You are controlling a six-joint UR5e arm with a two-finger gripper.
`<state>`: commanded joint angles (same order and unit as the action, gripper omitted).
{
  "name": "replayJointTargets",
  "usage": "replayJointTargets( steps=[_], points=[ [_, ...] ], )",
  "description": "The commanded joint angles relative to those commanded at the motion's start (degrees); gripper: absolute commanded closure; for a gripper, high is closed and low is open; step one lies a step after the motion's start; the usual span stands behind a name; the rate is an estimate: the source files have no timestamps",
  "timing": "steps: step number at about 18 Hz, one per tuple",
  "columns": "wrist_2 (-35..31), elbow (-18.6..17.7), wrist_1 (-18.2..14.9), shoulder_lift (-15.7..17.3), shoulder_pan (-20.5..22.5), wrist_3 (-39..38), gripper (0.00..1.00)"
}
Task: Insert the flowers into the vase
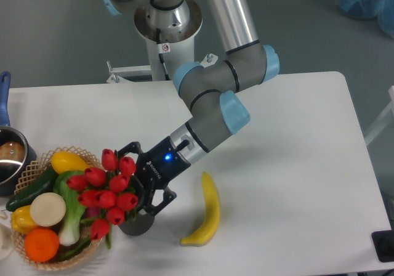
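Nearest the camera at the left, a woven wicker basket [86, 256] holds an orange [41, 244], a white round item, a leafy green vegetable, a cucumber and yellow produce. Just right of it stands the vase [136, 224], a short dark grey cylinder largely hidden beneath the bunch of red tulips [106, 191], whose heads lean left over the basket rim while the stems run down toward the vase mouth; whether the stem ends have entered it cannot be told. A banana [208, 212] lies on the white tabletop [289, 183] to the right, apart from the vase. The end effector [148, 186] has opened and let go of the tulip stems just above the vase, though the fingers are partly hidden by blooms and leaves. Judged step: seating the stems in the mouth. To do this well, the bunch should be brought upright and centred over the opening, lowered without pushing the light vase sideways, and let go only once the stems rest inside. At the far left edge, a steel pot [8, 159] with a blue handle.
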<state>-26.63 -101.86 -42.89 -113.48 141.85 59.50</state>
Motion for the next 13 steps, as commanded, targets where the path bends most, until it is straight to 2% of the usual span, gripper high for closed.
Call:
replayJointTargets(
  steps=[3, 7, 13],
  points=[
    [-0.09, -1.76, 0.00, 0.97, 1.93, 0.17, 0.00],
    [-1.40, -3.52, -0.09, 4.31, 5.80, 0.26, 0.00],
    [-16.85, -2.82, 0.00, 8.88, 8.97, 0.79, 0.00]
  ],
)
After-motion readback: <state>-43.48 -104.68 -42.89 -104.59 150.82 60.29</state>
